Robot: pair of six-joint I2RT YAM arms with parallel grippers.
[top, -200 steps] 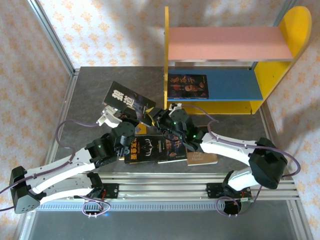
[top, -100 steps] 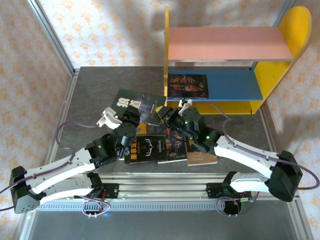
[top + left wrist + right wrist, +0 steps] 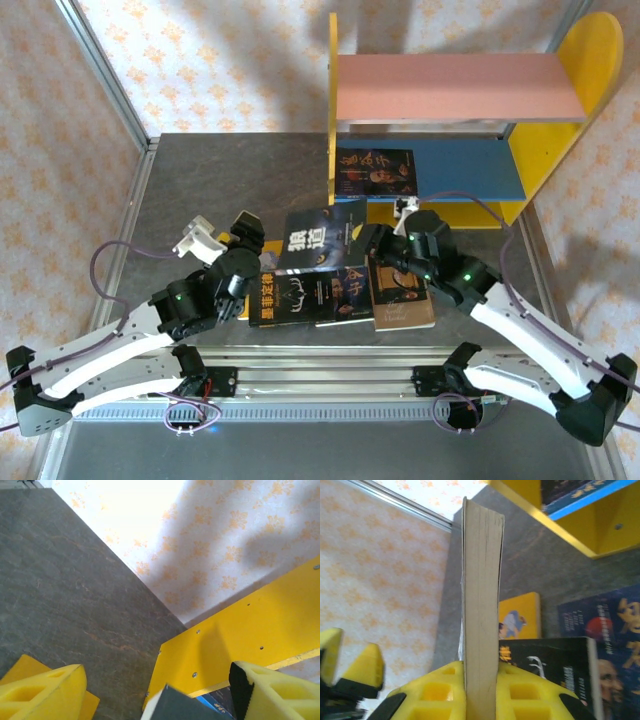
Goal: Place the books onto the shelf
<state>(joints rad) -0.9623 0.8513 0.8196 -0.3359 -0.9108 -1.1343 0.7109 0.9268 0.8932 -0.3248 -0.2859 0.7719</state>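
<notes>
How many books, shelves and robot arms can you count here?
Books: 6
Shelf: 1
Robot arms: 2
Total: 9

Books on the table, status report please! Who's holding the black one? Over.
Right fingers shut on black paperback with white title. Left fingers open, gripping nothing. One dark book already on blue lower board of yellow-sided shelf, space beside it.
</notes>
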